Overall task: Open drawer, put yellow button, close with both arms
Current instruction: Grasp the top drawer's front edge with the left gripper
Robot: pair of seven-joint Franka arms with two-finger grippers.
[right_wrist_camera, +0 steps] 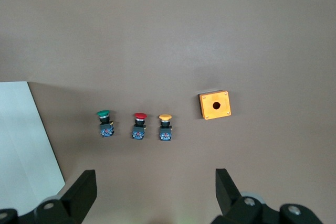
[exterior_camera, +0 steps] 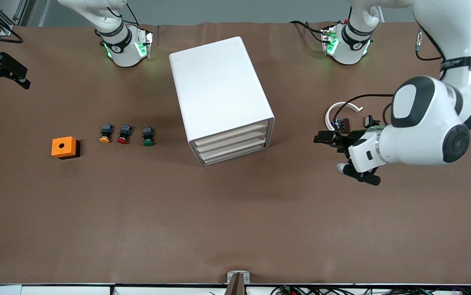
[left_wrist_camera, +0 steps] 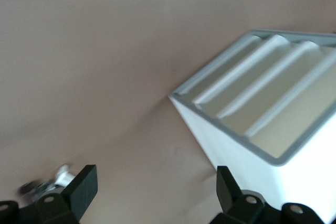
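Left gripper [exterior_camera: 328,141]: hangs over the worktop [exterior_camera: 235,221] at the left arm's end, beside the cabinet [exterior_camera: 221,100], jaws spread and holding nothing. Cabinet: white, mid-worktop, 4 drawers all closed; drawer [exterior_camera: 230,133] is the uppermost. Yellow button [exterior_camera: 105,133]: on the worktop toward the right arm's end, in a row with the red button [exterior_camera: 124,134] and green button [exterior_camera: 148,136], the orange box [exterior_camera: 64,147] beside it. Right gripper [right_wrist_camera: 152,198]: waits above the buttons, jaws spread, empty.
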